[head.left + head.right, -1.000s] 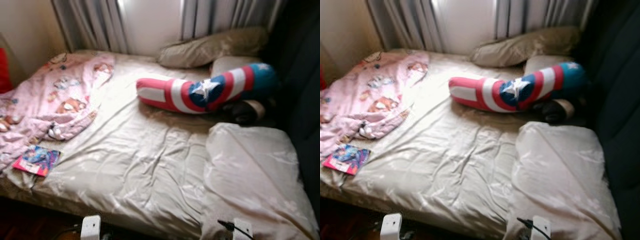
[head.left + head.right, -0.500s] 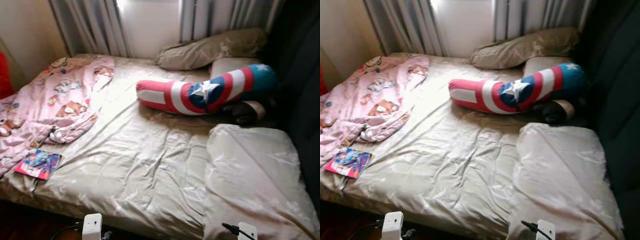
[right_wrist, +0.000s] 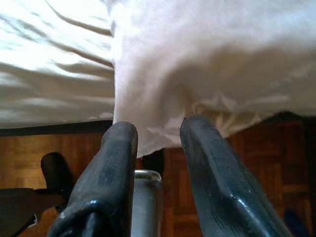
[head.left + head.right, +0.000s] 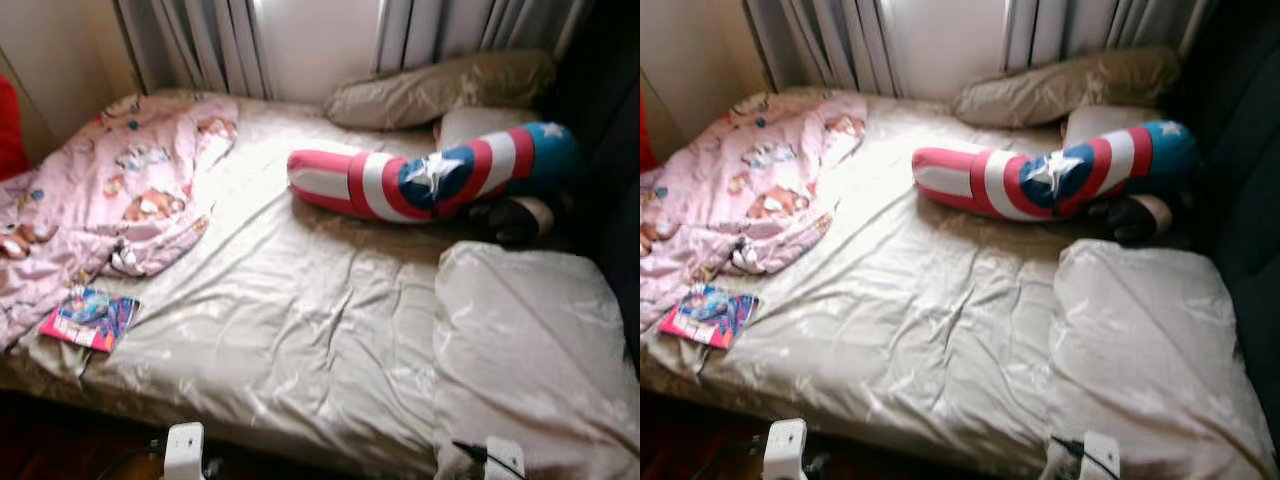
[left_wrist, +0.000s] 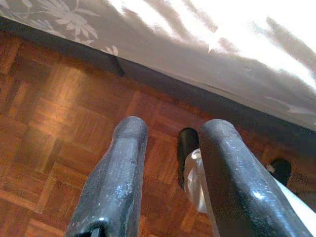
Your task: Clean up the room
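A beige-sheeted bed (image 4: 300, 330) carries a colourful book (image 4: 90, 318) at its near left corner, well apart from both grippers, left (image 5: 170, 163) and right (image 3: 155, 158), fingers parted, empty, hanging low.

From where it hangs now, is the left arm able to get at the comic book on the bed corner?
Probably yes: the book lies uncovered near the bed's near left edge, on the left gripper's side.

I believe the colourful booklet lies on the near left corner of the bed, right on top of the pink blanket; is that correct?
Not quite. The colourful booklet does lie at the near left corner of the bed, but on the beige sheet just beside the pink blanket, not on top of it, as the left eye view shows.
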`<state>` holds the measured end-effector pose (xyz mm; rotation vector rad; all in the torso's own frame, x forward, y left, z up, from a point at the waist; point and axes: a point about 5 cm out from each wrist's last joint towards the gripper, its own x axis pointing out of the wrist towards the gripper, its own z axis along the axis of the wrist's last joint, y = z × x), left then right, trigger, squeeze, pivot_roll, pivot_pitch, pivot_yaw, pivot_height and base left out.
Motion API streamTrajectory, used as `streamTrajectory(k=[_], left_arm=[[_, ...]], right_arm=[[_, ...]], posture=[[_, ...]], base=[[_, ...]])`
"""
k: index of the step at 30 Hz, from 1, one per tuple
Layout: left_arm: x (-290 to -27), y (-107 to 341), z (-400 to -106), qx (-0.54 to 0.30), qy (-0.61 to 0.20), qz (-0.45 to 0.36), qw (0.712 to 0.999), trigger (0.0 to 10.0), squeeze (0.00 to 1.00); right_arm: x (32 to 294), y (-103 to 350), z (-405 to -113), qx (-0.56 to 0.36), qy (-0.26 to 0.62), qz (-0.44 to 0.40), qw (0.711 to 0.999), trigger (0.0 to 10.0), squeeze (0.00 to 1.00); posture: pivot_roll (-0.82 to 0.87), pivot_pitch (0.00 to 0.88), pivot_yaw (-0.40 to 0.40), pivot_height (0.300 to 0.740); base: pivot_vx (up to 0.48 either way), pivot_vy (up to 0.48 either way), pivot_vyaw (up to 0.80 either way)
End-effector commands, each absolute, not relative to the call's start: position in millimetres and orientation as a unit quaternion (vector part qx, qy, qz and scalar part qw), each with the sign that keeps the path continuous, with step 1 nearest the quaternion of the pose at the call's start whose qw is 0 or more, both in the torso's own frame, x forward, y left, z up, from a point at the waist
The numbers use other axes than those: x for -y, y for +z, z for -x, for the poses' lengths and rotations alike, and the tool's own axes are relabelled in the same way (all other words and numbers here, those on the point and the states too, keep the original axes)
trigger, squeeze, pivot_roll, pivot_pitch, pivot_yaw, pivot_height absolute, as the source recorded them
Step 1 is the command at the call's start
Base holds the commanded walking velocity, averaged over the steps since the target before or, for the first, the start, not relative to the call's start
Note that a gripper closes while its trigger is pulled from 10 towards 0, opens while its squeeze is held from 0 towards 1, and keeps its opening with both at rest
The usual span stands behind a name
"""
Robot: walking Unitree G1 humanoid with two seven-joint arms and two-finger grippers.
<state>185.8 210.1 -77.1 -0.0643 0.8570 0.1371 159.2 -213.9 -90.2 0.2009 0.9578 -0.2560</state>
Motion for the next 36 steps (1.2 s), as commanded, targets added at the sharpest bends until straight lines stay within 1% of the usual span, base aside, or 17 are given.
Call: streamTrajectory(k=[1,11,18,19,20,24,31,36], left_arm=[[-212,-79,-183,-0.423,0.069,0.029,0.903,10.0,0.00],[-209,-78,-185,-0.421,0.066,0.030,0.904,10.0,0.00],[-210,-78,-185,-0.421,0.067,0.031,0.904,10.0,0.00],[-211,-78,-184,-0.422,0.067,0.031,0.904,10.0,0.00],[-211,-78,-184,-0.422,0.067,0.031,0.904,10.0,0.00],[-212,-78,-183,-0.423,0.067,0.031,0.903,10.0,0.00],[-212,-78,-183,-0.424,0.069,0.032,0.902,10.0,0.00],[-212,-78,-183,-0.424,0.069,0.033,0.902,10.0,0.00]], right_arm=[[218,-91,-155,-0.464,-0.128,-0.098,0.871,10.0,0.00],[222,-91,-153,-0.462,-0.142,-0.107,0.869,10.0,0.00],[209,-93,-155,-0.465,-0.137,-0.111,0.868,10.0,0.00],[203,-94,-156,-0.466,-0.133,-0.112,0.868,10.0,0.00],[203,-94,-156,-0.466,-0.133,-0.112,0.868,10.0,0.00],[188,-94,-160,-0.465,-0.124,-0.114,0.869,10.0,0.00],[172,-93,-166,-0.465,-0.115,-0.114,0.871,10.0,0.00],[187,-93,-163,-0.465,-0.121,-0.108,0.870,10.0,0.00]], posture=[[0.06,0.140,-0.012,0.740],[0.06,0.145,-0.011,0.740],[0.06,0.146,-0.007,0.740],[0.06,0.146,-0.006,0.740],[0.06,0.146,-0.006,0.740],[0.06,0.146,-0.006,0.740],[0.06,0.149,-0.006,0.740],[0.06,0.148,-0.006,0.740]], base=[[0.000,0.345,0.00],[0.000,0.343,0.00],[0.000,0.343,0.00],[0.000,0.345,0.00],[0.000,0.345,0.00],[0.000,0.342,0.00],[0.000,0.343,0.00],[0.000,0.344,0.00]])
